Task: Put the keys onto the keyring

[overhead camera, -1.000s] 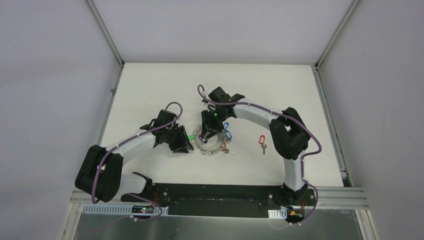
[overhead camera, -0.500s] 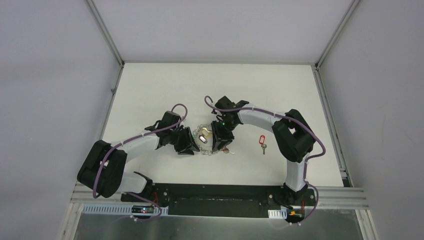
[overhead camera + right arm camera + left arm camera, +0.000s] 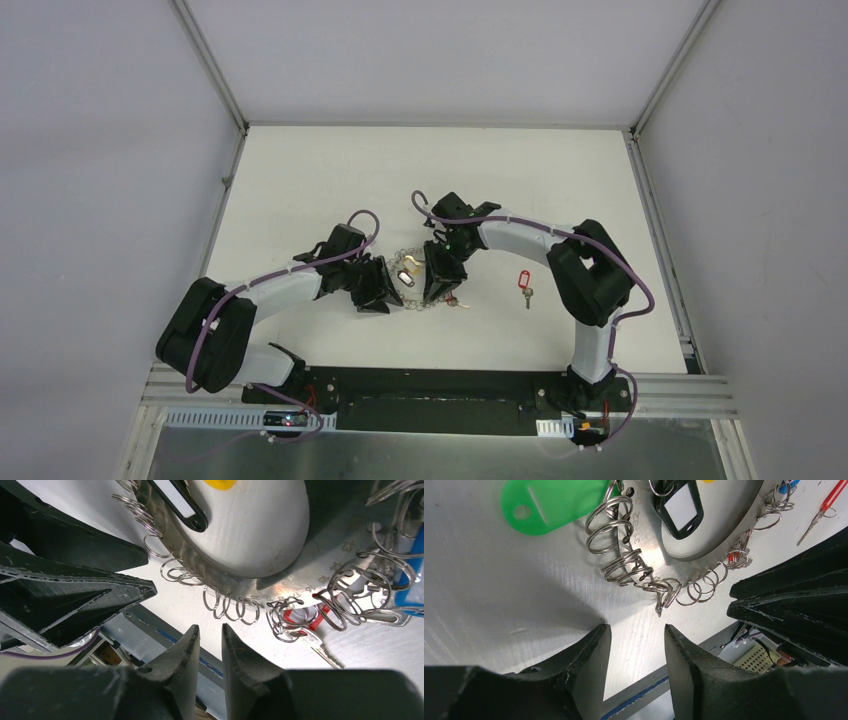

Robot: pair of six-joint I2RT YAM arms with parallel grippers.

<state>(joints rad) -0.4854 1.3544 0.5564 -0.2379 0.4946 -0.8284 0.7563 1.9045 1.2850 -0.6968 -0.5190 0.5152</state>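
- The keyring (image 3: 410, 300) lies mid-desk (image 3: 300, 180) between the two arms. It is a broad grey band (image 3: 647, 539) stamped with numbers and fringed with silver split rings (image 3: 696, 587).
- The left wrist view alone shows a green tag (image 3: 551, 500) touching that fringe.
- Both wrist views show a blue tag (image 3: 412, 600) and a red tag (image 3: 289, 616) at the loops.
- Both wrist views show a black tag (image 3: 679, 507) inside the hoop.
- The top view and the left wrist view show a red-tagged key (image 3: 522, 281) lying apart to the right.
- The band may be tipped off the desk, but that is unclear.
- The left gripper (image 3: 636, 630) has its fingers parted and empty.
- The right gripper (image 3: 210, 627) has its fingers a slit apart, grasping nothing.
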